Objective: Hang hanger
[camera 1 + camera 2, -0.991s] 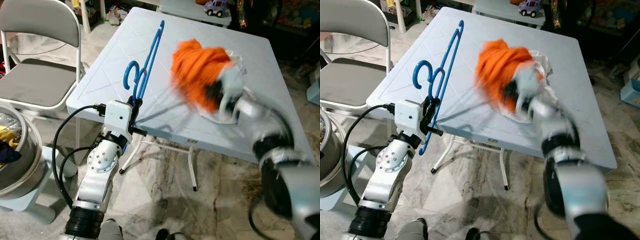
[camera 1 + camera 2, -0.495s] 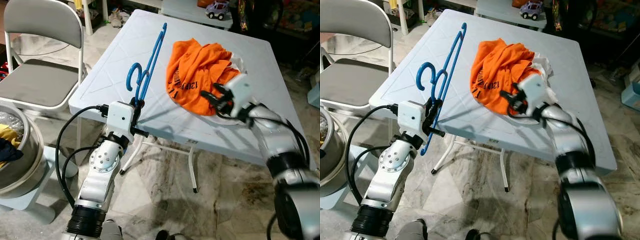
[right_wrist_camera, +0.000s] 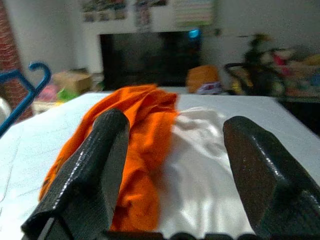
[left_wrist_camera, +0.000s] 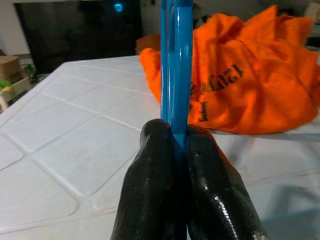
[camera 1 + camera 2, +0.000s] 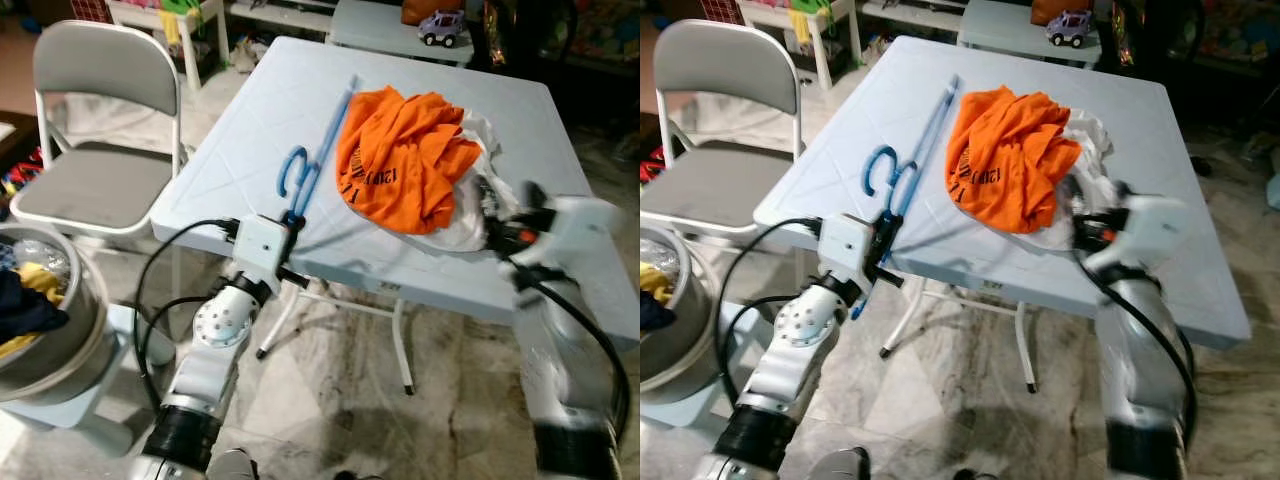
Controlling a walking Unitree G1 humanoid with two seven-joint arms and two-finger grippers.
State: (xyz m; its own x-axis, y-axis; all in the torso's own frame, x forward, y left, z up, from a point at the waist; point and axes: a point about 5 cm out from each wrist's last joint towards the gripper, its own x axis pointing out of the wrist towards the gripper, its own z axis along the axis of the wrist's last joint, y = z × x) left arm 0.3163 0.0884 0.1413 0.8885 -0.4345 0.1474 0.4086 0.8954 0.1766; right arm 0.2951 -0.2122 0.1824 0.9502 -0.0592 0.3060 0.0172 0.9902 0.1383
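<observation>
A blue plastic hanger slants up over the near left part of the pale blue table, hook toward me. My left gripper is shut on its lower end at the table's front edge; in the left wrist view the black fingers clamp the blue bar. An orange T-shirt lies crumpled mid-table on a white garment. My right gripper hovers open at the white garment's near right edge; the right wrist view shows its fingers spread wide with nothing between them.
A grey folding chair stands left of the table. A round basin holding clothes sits at my lower left. A toy car rests on a second table behind. Marble floor lies under the table.
My right gripper has drawn back from the orange shirt toward the table's near right side, open. The left gripper still holds the hanger. The camera has shifted.
</observation>
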